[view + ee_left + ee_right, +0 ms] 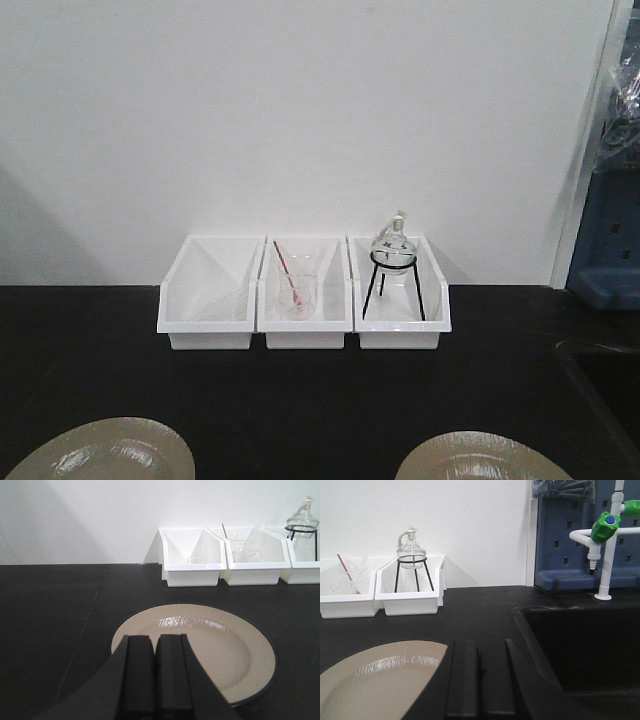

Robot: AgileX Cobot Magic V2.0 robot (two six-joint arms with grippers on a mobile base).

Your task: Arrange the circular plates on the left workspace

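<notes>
Two round tan plates with dark rims lie flat on the black bench top [100, 360]. The left plate [100, 455] and the right plate [485, 458] are cut off by the bottom edge of the front view. In the left wrist view the left plate [210, 645] lies just ahead of my left gripper [155, 639], whose jaws are shut and empty above its near rim. In the right wrist view the right plate [375, 680] lies to the left of my right gripper [479, 644], also shut and empty. Neither gripper shows in the front view.
Three white bins [303, 292] stand in a row against the wall; the middle one holds a beaker with a red rod [296, 285], the right one a flask on a black tripod [393, 262]. A recessed black sink [585, 645] with a green-capped tap [604, 527] lies at right.
</notes>
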